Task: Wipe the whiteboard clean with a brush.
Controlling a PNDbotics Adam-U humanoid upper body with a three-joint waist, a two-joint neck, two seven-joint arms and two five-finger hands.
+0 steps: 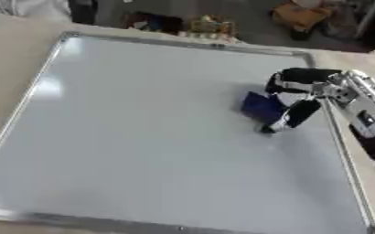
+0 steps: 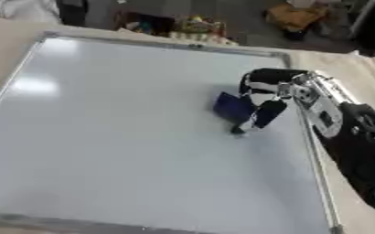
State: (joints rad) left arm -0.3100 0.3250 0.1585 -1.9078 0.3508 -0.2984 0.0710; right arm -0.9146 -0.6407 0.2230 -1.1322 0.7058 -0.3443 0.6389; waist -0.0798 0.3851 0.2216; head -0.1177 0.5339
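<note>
A large whiteboard with a metal frame lies flat and fills most of both views; its surface looks blank. My right hand comes in from the right edge over the board's upper right part. Its fingers curl round a dark blue brush, which rests against the board surface. The thumb or a finger points down toward the board just below the brush. My left hand shows in neither view.
The board lies on a beige table. Beyond the far edge is a floor with clutter: an orange bag and small colourful things. The board's right frame rail runs under my right forearm.
</note>
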